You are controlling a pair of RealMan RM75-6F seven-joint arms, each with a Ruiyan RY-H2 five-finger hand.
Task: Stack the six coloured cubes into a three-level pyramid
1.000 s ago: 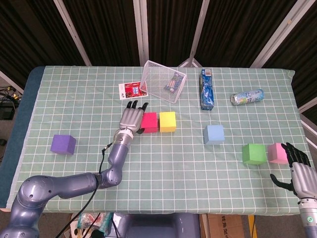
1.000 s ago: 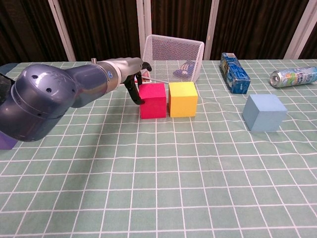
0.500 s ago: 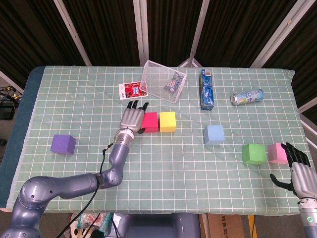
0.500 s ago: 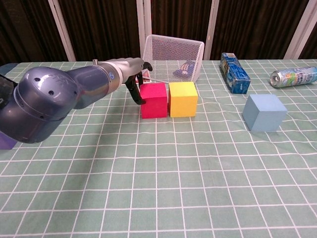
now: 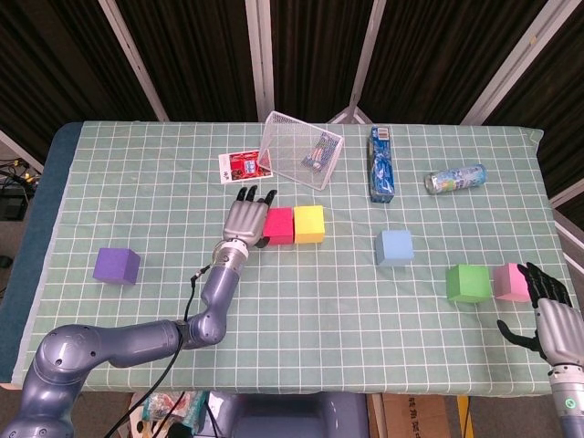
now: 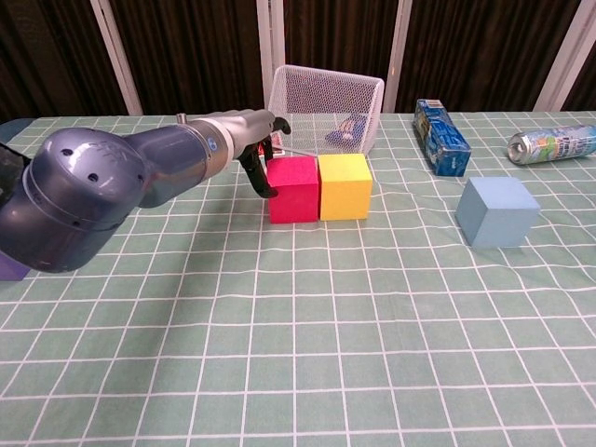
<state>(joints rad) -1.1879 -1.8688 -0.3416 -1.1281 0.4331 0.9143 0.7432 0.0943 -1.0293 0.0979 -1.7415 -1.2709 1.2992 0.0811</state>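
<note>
A table covered in a green checked cloth is seen from above and from chest height. Six cubes are scattered on it, none stacked yet. The red cube and the yellow cube sit side by side in the middle, their faces touching, which looks like the start of the pyramid's bottom row. The left hand is laid flat against the red cube's outer side, fingers extended and close together, grasping nothing; the posture suggests the cube is being pushed sideways against its neighbour, not lifted.

The light blue cube stands well apart to the right. The green cube and pink cube sit near each other at the right edge, just beside the right hand, which is held with fingers spread and empty. The purple cube lies alone far left.

At the back a tilted wire basket, a printed card, a blue carton and a lying can are set.
</note>
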